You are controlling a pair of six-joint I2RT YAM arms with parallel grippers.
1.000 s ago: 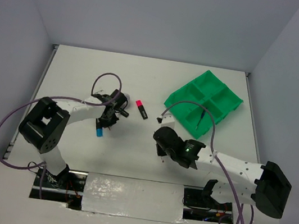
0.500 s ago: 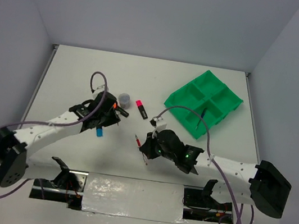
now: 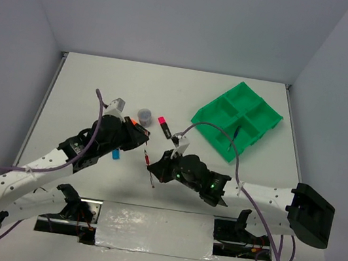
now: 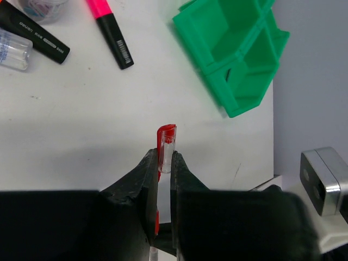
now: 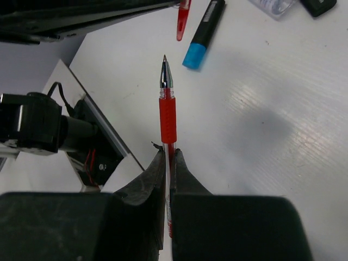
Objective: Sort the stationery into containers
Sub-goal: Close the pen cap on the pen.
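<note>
My left gripper (image 4: 165, 155) is shut on a clear pen cap with a red clip (image 4: 166, 138) and holds it above the table; it also shows in the top view (image 3: 144, 152). My right gripper (image 5: 168, 155) is shut on a thin red pen (image 5: 167, 111), whose bare tip points away from it. In the top view the right gripper (image 3: 157, 165) and the pen (image 3: 151, 180) sit just right of the left gripper. The green four-compartment tray (image 3: 256, 110) stands at the far right and holds a dark pen (image 3: 234, 137). A pink-ended highlighter (image 3: 164, 127) lies between.
A blue-ended highlighter (image 3: 116, 154), an orange-ended one (image 3: 136, 124), a clear-blue tube (image 4: 11, 49) and a grey round piece (image 3: 144, 112) lie at the left-middle. The tray (image 4: 234, 54) is ahead in the left wrist view. The table's near edge and cables lie below the right gripper.
The left arm rose and moved slightly right with the cap. The right gripper moved left with the red pen. The two grippers now almost meet near the table's middle front.
</note>
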